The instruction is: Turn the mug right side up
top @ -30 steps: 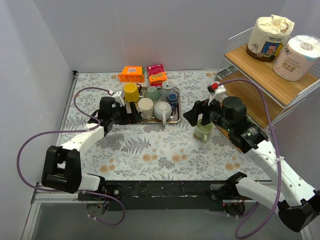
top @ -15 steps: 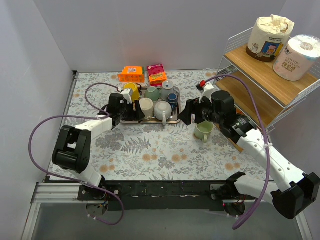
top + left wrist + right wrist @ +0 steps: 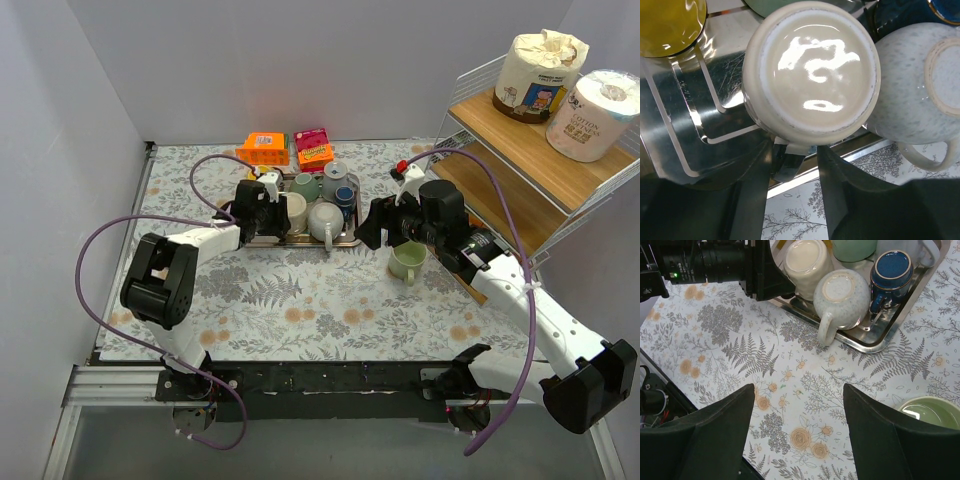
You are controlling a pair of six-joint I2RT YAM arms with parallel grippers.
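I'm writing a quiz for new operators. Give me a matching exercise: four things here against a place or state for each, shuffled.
Things:
1. cream mug
2. lone green mug
3. toilet rolls
4. orange box

Places or states:
A. on the shelf
B. mouth up
C. base up
D. behind the tray

Pairs: 1-C, 2-B, 3-A, 4-D

Robot lab bench, bare grey walls (image 3: 300, 70), floral tablecloth (image 3: 300, 300), metal frame rail (image 3: 105, 388)
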